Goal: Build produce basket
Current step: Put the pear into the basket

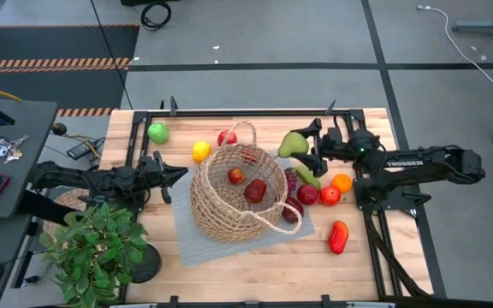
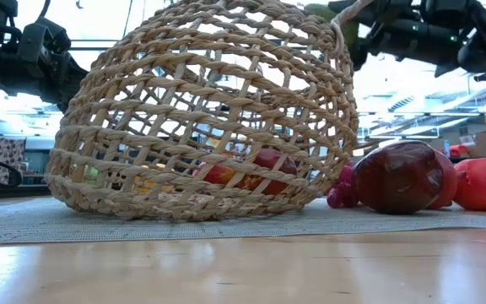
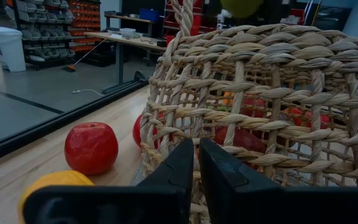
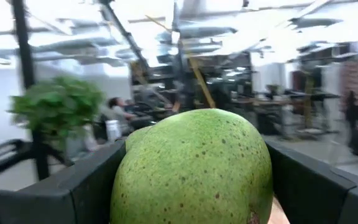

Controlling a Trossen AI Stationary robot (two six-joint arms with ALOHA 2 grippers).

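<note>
In the low view, nearest to the camera is the bare wooden table (image 2: 243, 270), and behind it the grey mat (image 2: 184, 221) lies flat across the frame. On the mat stands the basket (image 2: 205, 118), which fills the centre and the left of this frame; through its weave some red produce is visible inside. To the right of the basket, on the mat, a dark red fruit (image 2: 401, 176) lies, touching the basket or just beside it. From above, the basket (image 1: 234, 195) is in the middle of the frame with two red fruits (image 1: 255, 190) inside it. At the lower right a red pepper (image 1: 338, 237) lies on the table, and at the lower left there is a potted plant (image 1: 92, 248). The left tool (image 1: 178, 174) is at the left of the basket, just beside its wall, and its fingers are closed with nothing between them. At the right of the basket, the right tool (image 1: 300, 145) holds a green pear (image 1: 292, 144) between its fingers, above the table near the rim of the basket. Further up in the frame, a yellow lemon (image 1: 200, 151), a red apple (image 1: 227, 137) and a green apple (image 1: 157, 132) lie on the table.
</note>
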